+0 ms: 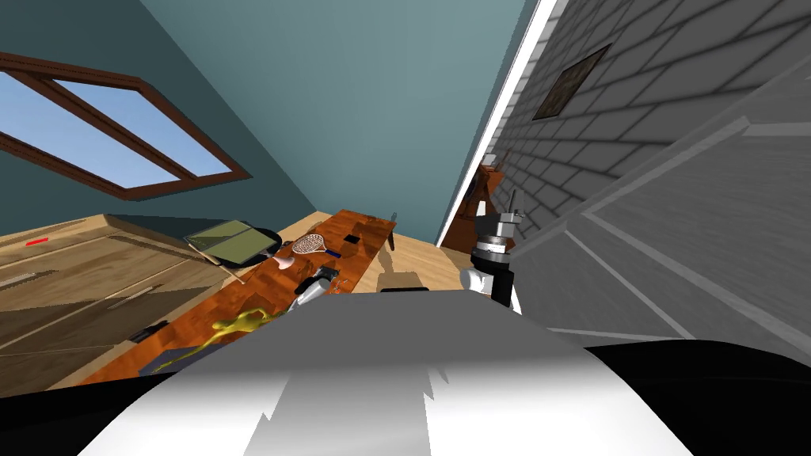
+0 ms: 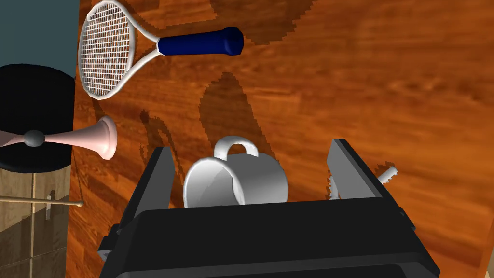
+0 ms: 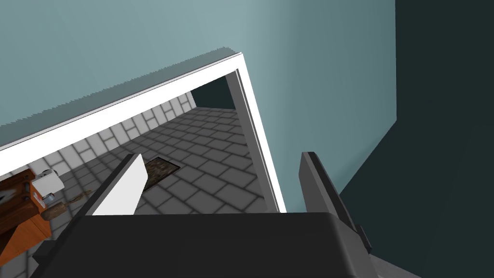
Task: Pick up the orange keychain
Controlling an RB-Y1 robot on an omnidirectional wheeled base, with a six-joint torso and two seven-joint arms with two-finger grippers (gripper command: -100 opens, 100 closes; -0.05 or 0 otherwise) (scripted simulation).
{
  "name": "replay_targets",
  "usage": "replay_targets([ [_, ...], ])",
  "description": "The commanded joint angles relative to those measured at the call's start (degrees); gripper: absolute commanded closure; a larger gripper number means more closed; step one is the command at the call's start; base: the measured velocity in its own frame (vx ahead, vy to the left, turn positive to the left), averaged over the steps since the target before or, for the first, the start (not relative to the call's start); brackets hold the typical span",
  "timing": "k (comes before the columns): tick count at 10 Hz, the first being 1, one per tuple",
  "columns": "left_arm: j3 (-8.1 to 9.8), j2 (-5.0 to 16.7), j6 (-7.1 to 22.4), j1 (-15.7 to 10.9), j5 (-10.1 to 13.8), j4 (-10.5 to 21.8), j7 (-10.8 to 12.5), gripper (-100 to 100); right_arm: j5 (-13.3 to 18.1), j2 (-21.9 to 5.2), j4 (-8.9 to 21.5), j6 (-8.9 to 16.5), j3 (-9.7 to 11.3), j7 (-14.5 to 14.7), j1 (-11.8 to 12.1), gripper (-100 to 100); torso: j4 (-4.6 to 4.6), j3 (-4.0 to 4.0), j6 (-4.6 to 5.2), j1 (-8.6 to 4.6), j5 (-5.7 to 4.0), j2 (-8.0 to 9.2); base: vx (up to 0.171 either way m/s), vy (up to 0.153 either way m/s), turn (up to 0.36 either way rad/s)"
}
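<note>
Flanking glossy rounded mug [image 2: 236,186]; left gripper [image 2: 251,146]

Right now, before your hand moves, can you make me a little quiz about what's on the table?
1. True or false: the mug stands upright on the table.
2. The handle of the racket is: A red, B blue, C green?
3. Fill in: the fingers of the left gripper are ____.
Key: 1 true, it stands upright; 2 B; 3 open.
</note>
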Motion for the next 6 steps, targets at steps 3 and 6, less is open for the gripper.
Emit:
replay_targets([
  [3, 0.98, 0.4, 2.8, -1.7, 1.9, 6.3, 1.4, -100, 0.0, 0.0, 0.0, 0.0, 0.0, 0.0, 0.0, 0, 0.01, 0.02, -0.01, 0.03, 0.01, 0.04, -0.029, 0.061, -0.117],
  [6, 2.42, 0.5, 6.1, -3.8, 4.0, 11.3, 2.7, -100, 0.0, 0.0, 0.0, 0.0, 0.0, 0.0, 0.0, 0, 0.01, 0.02, -0.03, 0.00, 0.01, 0.03, -0.032, 0.062, -0.123],
])
